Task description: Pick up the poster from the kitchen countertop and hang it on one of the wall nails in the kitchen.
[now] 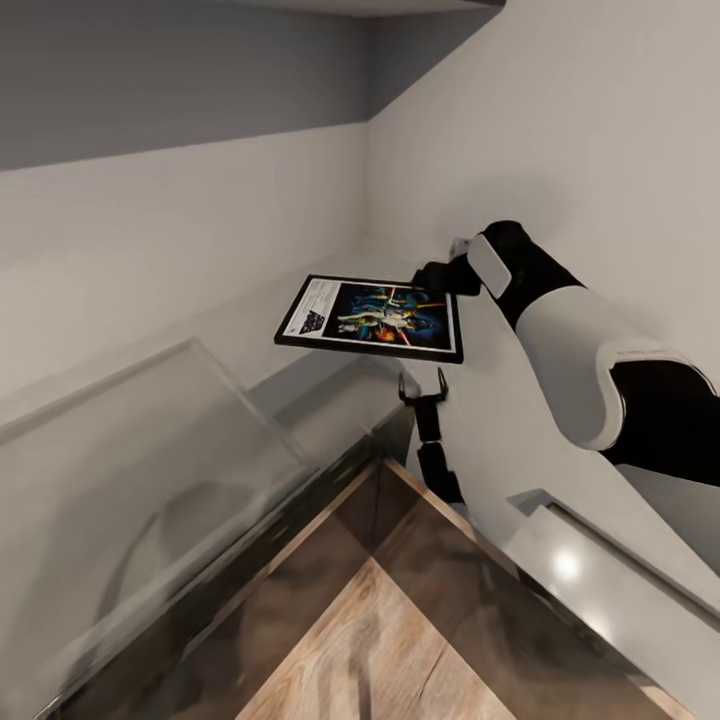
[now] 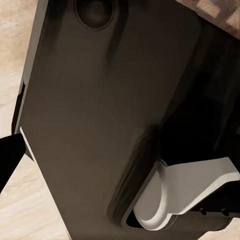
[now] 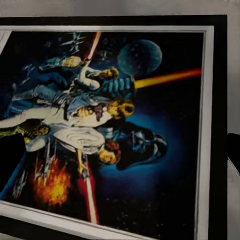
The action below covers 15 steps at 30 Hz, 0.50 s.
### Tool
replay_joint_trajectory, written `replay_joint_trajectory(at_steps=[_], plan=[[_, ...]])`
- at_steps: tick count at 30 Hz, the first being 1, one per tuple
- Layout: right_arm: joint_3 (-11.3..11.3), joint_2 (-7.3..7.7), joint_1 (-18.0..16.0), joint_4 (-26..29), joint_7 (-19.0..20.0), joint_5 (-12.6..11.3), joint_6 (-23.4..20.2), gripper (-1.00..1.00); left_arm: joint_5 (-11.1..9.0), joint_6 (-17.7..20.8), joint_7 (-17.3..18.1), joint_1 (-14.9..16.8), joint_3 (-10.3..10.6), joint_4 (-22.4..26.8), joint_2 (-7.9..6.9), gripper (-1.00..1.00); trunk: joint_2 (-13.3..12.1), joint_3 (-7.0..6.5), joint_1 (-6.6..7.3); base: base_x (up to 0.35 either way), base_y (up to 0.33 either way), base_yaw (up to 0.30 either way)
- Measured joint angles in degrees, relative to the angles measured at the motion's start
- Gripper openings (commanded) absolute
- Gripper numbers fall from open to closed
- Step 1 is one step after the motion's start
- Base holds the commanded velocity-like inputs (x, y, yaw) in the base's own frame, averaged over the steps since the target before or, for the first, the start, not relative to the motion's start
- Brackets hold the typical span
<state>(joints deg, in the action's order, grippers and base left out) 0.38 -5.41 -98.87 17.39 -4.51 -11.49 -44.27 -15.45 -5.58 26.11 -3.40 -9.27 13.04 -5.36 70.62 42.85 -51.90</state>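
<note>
Grasp the poster, carry it to a nail

Your right end effector (image 1: pixel 438 277) is open over the poster (image 1: pixel 372 318) at its right edge, mid-frame, above the desk (image 1: pixel 590 580); once it is gripped, keep it level, clear of the walls.

Right arm (image 1: pixel 590 370): glossy white shells alternating with black joint segments, white band near wrist. Left pincer (image 1: pixel 424 385): thin black fingers on a segmented black wrist.
</note>
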Motion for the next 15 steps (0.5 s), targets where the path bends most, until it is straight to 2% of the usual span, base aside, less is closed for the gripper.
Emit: replay_joint_trajectory(at_steps=[15], plan=[[0.27,-0.02,-0.18,0.14,0.18,-0.08,0.28,1.00,0.00,0.00,0.00,0.00,0.01,0.00,0.00,1.00,0.00,0.00,-0.01,0.042,0.000,0.000]])
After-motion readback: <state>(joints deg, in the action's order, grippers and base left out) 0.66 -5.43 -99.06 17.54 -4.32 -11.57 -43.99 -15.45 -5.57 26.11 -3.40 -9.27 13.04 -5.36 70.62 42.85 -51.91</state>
